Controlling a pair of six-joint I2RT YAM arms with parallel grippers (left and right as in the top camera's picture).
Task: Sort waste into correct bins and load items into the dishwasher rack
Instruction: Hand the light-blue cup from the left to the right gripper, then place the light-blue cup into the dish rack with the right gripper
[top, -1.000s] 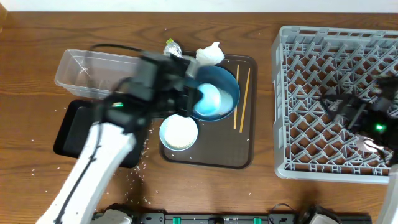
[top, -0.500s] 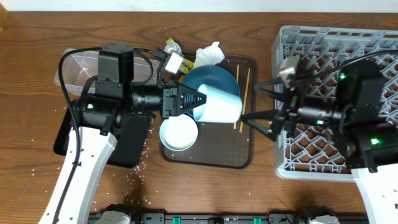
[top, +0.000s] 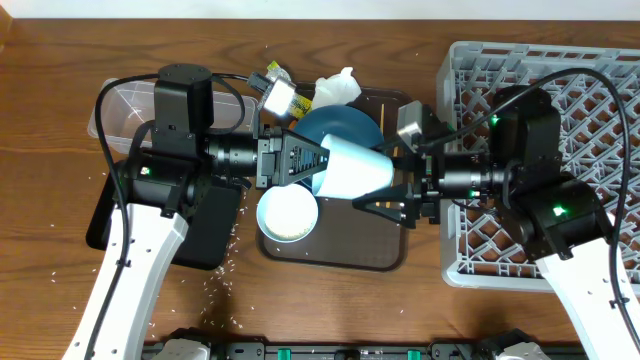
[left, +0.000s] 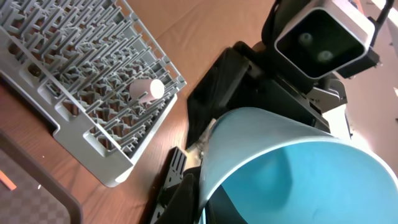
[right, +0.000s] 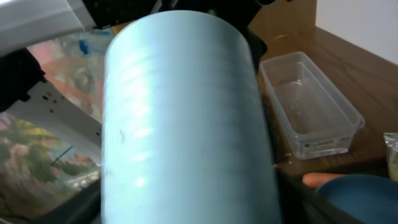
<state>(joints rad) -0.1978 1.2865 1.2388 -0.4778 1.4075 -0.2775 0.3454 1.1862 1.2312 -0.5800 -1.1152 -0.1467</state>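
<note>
Shift: since half a second ago the right hand (top: 372, 185) has come off the dishwasher rack (top: 530, 60) towards 9 o'clock and now meets the closed end of the light-blue cup (top: 350, 168), which has itself hardly moved.
Left hand (top: 318, 165): pinching the cup's wall at the rim, one finger inside the mouth and one outside, as the left wrist view shows.
Right hand: fingers spread, one on either side of the cup's closed end; whether they press on it cannot be told.
Cup: smooth, matt, tapered plastic tumbler, lying level in the air between the two hands, mouth towards 9 o'clock, above the brown serving tray (top: 340, 255).
Rack: grey plastic crate with a lattice floor and pegs, at 3 o'clock; a small pale-pink cup (left: 147, 90) lies on its side in it.
Serving tray: textured, round-cornered; carries the round white bowl (top: 288, 213) and the glossy dark-blue plate (top: 345, 125).
Bins: clear plastic tub (top: 125, 110) at 10 o'clock, shallow black tray (top: 110, 220) at 8 o'clock.
Waste: crumpled white tissue (top: 338, 88) and yellow-green wrapper (top: 278, 90) near 12 o'clock; rice grains (top: 225, 265) scattered on the wooden desk (top: 50, 120).
</note>
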